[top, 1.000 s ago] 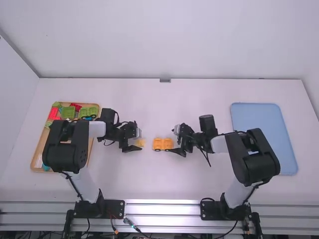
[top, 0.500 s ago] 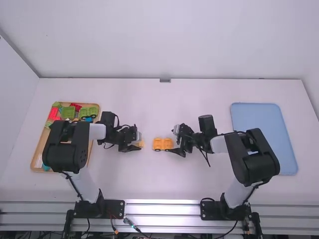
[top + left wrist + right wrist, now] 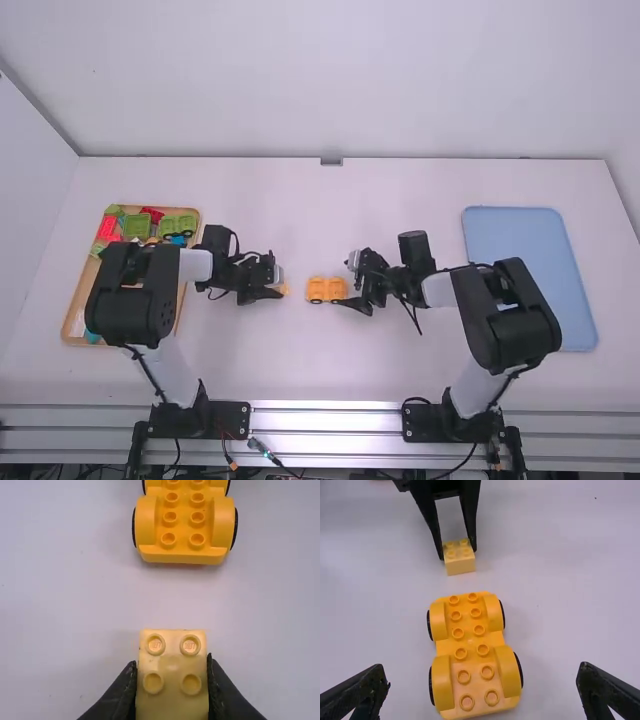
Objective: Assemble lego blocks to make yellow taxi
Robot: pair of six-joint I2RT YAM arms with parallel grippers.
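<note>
My left gripper [image 3: 281,291] is just left of the orange-yellow wheeled base [image 3: 326,290] in the high view. In the left wrist view the left gripper [image 3: 172,680] is shut on a pale yellow block [image 3: 172,655] with studs up, one finger on each side. The wheeled base [image 3: 184,525] lies a short gap beyond the block. My right gripper [image 3: 350,296] stands at the base's right end. Seen from the right wrist, the right gripper [image 3: 484,682] is wide open around the near end of the base [image 3: 470,650], touching neither side.
A wooden tray [image 3: 73,315] with green, red and other coloured pieces lies at the left, partly under the left arm. On the right, a blue tray [image 3: 520,240] lies beyond and beside the right arm.
My left gripper's fingers have closed onto the pale yellow block. The right arm and the wheeled base have stayed where they were.
</note>
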